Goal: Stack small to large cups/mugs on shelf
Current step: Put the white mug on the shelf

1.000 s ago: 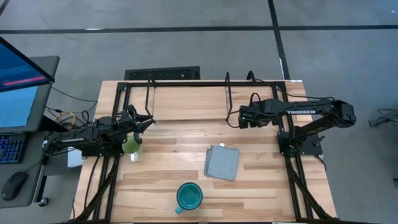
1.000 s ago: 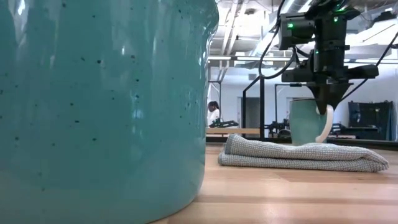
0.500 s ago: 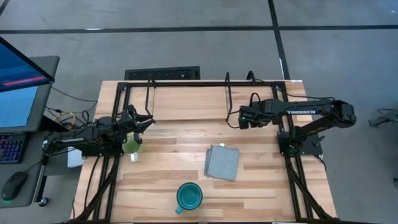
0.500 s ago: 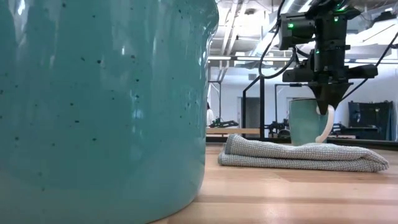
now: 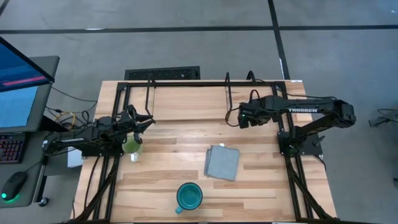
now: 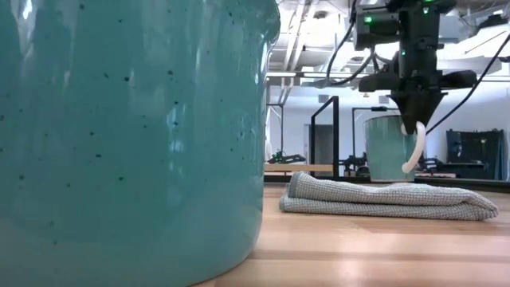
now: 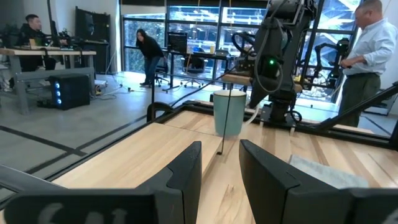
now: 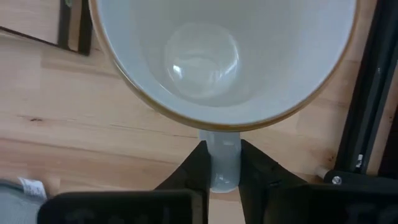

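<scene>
My right gripper (image 5: 240,117) is shut on a small mug (image 6: 386,148), pale green-grey outside, white inside (image 8: 202,59), with a white handle. It hangs just above the table beside the black wire shelf (image 5: 186,83) at the far edge. It also shows in the left wrist view (image 7: 229,112). My left gripper (image 7: 220,168) is open and empty at the table's left (image 5: 143,120). A light-green mug (image 5: 132,147) stands on its base by the left arm. A larger teal mug (image 5: 189,196) stands near the front edge and fills the left of the low view (image 6: 127,135). My right gripper pinches the mug's white handle (image 8: 224,158) between its two fingers, just below the rim. The fingers (image 6: 416,118) come from above, pointing down. The mug hangs upright beside them, mouth up, its base clear of the table.
A folded grey cloth (image 5: 222,162) lies flat at the table's middle right, in front of the held mug in the low view (image 6: 382,199). Black arm frames run along both table sides. People and desks show in the room beyond the table.
My right gripper has gone up a little with the small mug. The mug stood on the table behind the cloth and is now lifted clear, still upright.
</scene>
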